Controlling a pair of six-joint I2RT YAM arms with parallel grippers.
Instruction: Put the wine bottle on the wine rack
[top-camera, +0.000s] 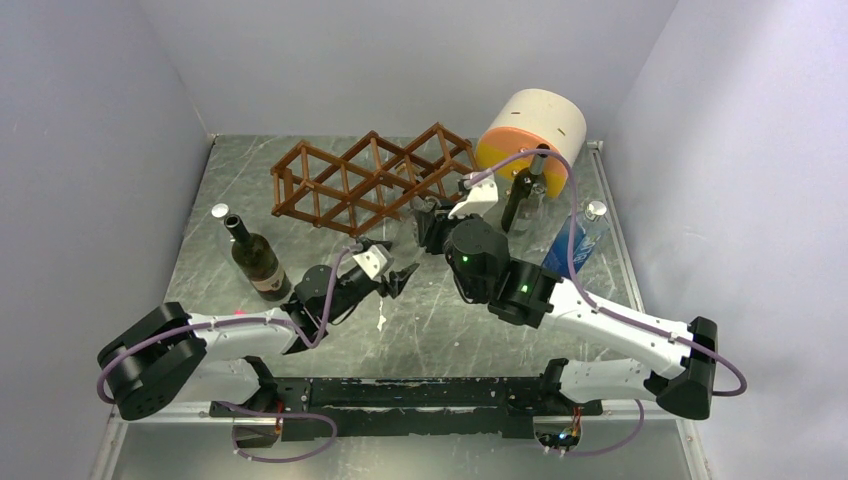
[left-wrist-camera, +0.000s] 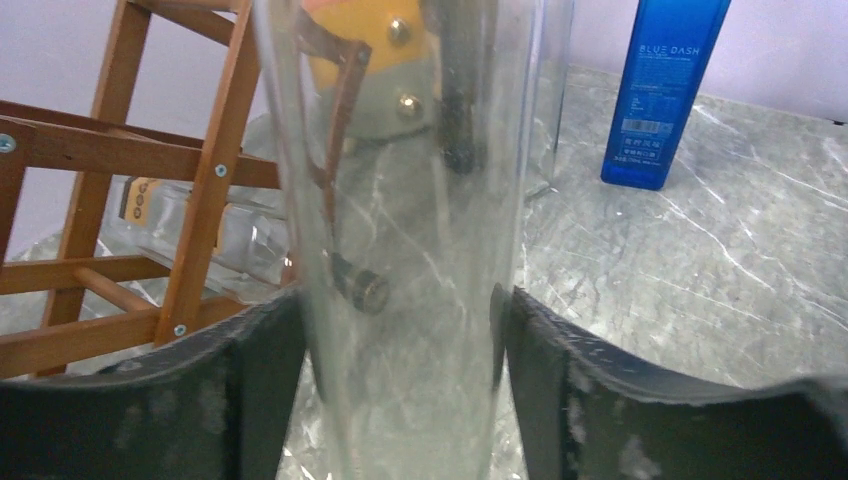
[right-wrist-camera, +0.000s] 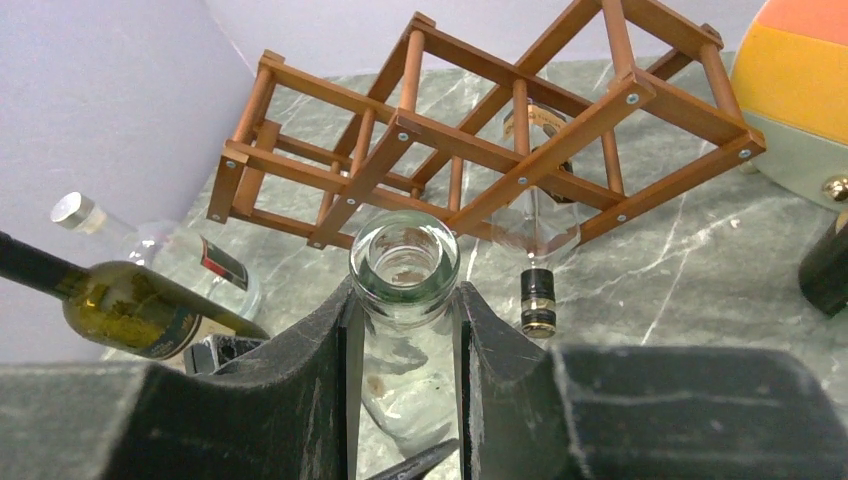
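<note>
My right pincer (right-wrist-camera: 405, 295) is clamped on the neck of the clear wine bottle (right-wrist-camera: 405, 262), just near of the wine rack (right-wrist-camera: 400, 125). My left pincer (left-wrist-camera: 400, 330) straddles its body, with both pads at the glass. They are still closing and do not grip yet.

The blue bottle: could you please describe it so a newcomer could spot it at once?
Find the big cream, orange and yellow cylinder at the far right corner of the table. Just in front of it, near the right edge, stands the blue bottle. Beside it stands a dark bottle; this one alone is bright blue.
</note>
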